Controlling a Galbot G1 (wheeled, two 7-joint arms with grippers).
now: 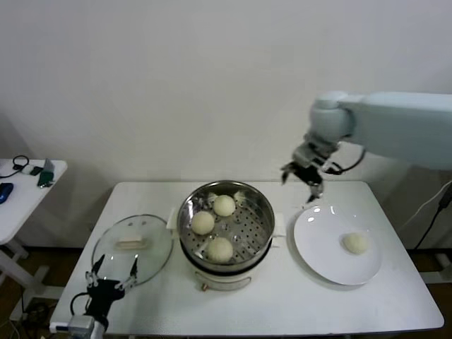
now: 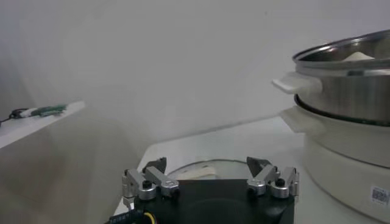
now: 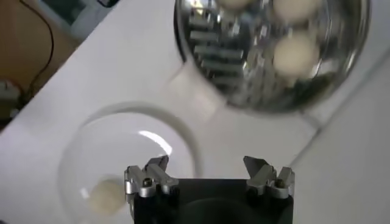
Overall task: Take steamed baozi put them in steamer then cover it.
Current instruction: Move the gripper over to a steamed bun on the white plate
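The steamer (image 1: 248,224) stands mid-table on its cream pot base, uncovered. Three steamed baozi lie in it (image 1: 224,205) (image 1: 203,222) (image 1: 219,248). One more baozi (image 1: 357,243) rests on a white plate (image 1: 318,240) to the right. The cover (image 1: 141,233) lies flat on the table left of the steamer. My right gripper (image 1: 300,182) hangs open and empty, high over the plate's far edge. Its wrist view shows the plate (image 3: 128,152), that baozi (image 3: 105,196) and the steamer (image 3: 268,73) below the gripper (image 3: 207,167). My left gripper (image 1: 116,263) waits open at the cover's near edge.
In the left wrist view the left gripper (image 2: 207,167) points over the cover (image 2: 204,169), with the steamer's wall (image 2: 347,85) off to one side. A small side table (image 1: 28,183) with cables stands at the far left. A wall rises behind the table.
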